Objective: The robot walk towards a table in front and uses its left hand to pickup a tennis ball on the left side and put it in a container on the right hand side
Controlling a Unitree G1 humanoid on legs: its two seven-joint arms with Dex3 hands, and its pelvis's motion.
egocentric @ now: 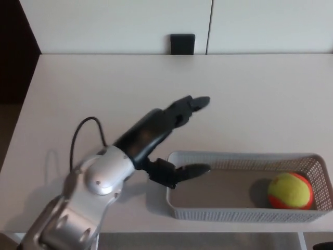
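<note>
Yellow felt, orange along one side, covers the tennis ball [290, 190], which lies inside the grey mesh basket [234, 213] at its right end. It is probably light, springy and easy to grip but apt to roll, so take it across its widest part. The left hand [164, 133] hovers at the basket's left end, fingers spread, holding nothing.

The room looked like a plain lab or test space rather than a home. A matt off-white rectangular desk [104, 78] stood against smooth white wall panels [114, 23] split by a thin vertical seam. A small black rectangular fitting [182, 44] sat at its far edge, and brownish floor [6, 135] showed at left.
</note>
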